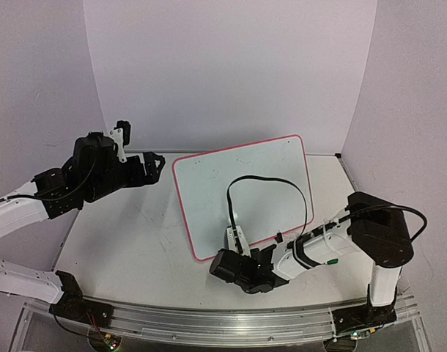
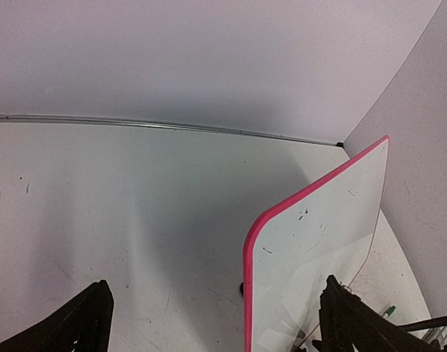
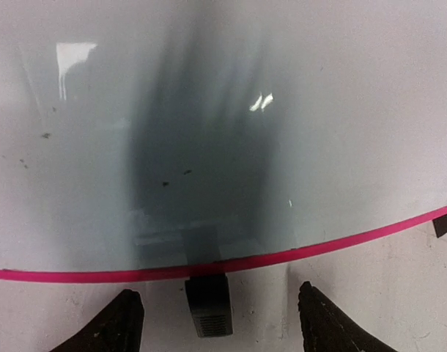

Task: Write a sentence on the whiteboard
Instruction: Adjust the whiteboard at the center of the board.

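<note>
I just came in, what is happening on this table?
Two robot arms are at a whiteboard on the table. The right pincer is open at the board's near edge, straddling a black clip. The left pincer is open and empty beside the far left corner. Nothing is written yet; only small specks show.

I'm seeing the whiteboard [image 1: 209, 191], glossy white with a pink-red rim and rounded corners, sitting skewed on the worktop [image 1: 128, 242] and showing a few small dark specks.
</note>
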`<state>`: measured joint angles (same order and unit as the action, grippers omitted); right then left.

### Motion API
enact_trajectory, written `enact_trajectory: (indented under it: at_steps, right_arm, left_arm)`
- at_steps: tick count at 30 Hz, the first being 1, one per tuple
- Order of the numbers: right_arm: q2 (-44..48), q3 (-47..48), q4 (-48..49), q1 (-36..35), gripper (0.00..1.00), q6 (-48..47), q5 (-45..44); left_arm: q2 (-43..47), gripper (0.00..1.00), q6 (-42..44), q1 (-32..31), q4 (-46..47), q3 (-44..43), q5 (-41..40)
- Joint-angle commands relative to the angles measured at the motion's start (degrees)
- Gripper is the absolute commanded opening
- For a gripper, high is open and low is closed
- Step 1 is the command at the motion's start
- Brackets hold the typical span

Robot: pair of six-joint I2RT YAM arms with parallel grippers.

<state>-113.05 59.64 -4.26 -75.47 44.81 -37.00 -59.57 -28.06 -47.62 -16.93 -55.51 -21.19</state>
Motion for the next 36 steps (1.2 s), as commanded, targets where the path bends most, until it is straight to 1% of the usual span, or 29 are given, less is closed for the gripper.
enact_trajectory:
  at_steps: [1, 5, 8, 11, 13, 16, 20, 22, 26, 29, 32, 36]
  right_arm:
    - [10.6, -2.9, -0.6, -0.2, 0.77, -6.3, 2.2]
    - [16.2, -5.7, 0.3, 1.7, 0.78, -11.9, 8.6]
    - [21.9, -9.5, 2.4, 4.8, 0.78, -13.7, 14.6]
    - [28.5, -13.0, 3.4, 9.3, 0.78, -15.4, 19.4]
    - [32.6, -14.9, 3.7, 13.9, 0.8, -16.2, 24.5]
    - [37.2, -17.1, 3.7, 19.4, 0.8, -17.4, 28.5]
    - [42.2, -18.5, 3.7, 22.4, 0.8, -18.5, 29.2]
    - [44.5, -18.6, 3.7, 22.9, 0.8, -18.7, 29.1]
    - [47.5, -17.9, 2.9, 23.0, 0.8, -19.0, 27.8]
    - [49.0, -17.4, 2.3, 23.0, 0.8, -18.8, 26.8]
    - [50.4, -16.7, 1.6, 23.0, 0.79, -18.7, 25.7]
    - [51.3, -15.7, 0.5, 23.0, 0.79, -19.2, 23.5]
  left_arm:
    - [0.0, 0.99, -2.1, 0.1, 1.8, 0.5, 1.8]
    - [-1.4, 0.99, -4.6, 0.2, 1.9, 3.0, 7.8]
    - [-1.7, 0.99, -7.4, 0.1, 4.5, 7.2, 12.9]
    - [0.0, 0.99, -9.5, 0.1, 10.6, 13.7, 18.4]
    - [2.5, 0.99, -10.0, 0.2, 14.8, 18.5, 21.6]
    - [4.3, 0.99, -10.5, 1.5, 24.6, 25.9, 29.2]
    - [0.8, 0.97, -9.2, 5.5, 34.5, 29.9, 39.8]
    - [-1.7, 0.95, -8.9, 7.8, 42.4, 31.2, 46.9]
    - [-8.6, 0.91, -7.3, 11.2, 49.4, 29.8, 53.2]
    - [-13.3, 0.86, -6.6, 11.3, 53.8, 28.3, 56.4]
    - [-17.1, 0.81, -7.0, 11.3, 57.4, 27.7, 57.9]
    - [-21.1, 0.7, -6.2, 11.4, 61.0, 26.7, 58.3]
